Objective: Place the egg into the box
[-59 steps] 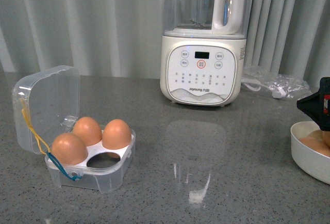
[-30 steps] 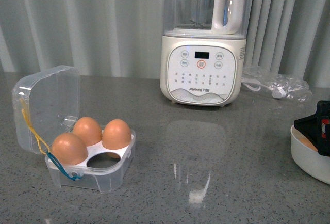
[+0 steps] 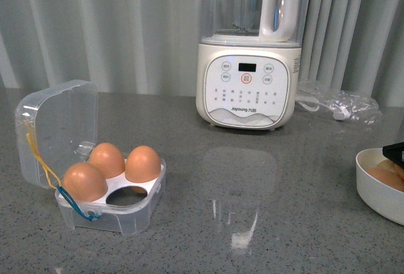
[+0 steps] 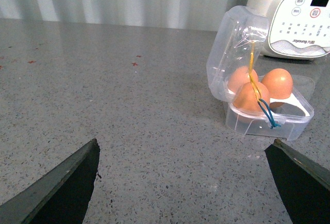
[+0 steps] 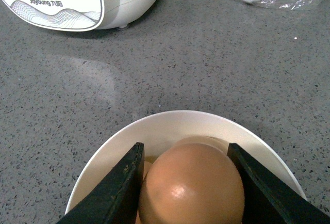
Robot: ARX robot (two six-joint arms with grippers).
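Grey speckled counter (image 3: 284, 211), pale curtains (image 3: 126, 28) up top; left gripper (image 4: 185, 141) gaping wide, right gripper (image 5: 184, 149) hugging the egg (image 5: 191, 188) in the bowl (image 5: 170, 123).

The grey speckled table (image 3: 284, 179) carries the box (image 3: 144, 209) (lid open), a white blender (image 3: 246, 91), a plastic bag (image 3: 338, 102) and a white bowl (image 3: 374, 193).

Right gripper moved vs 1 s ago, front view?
Yes. The right gripper has sunk toward the white bowl and shifted right; only its dark tip shows above the bowl's rim now.
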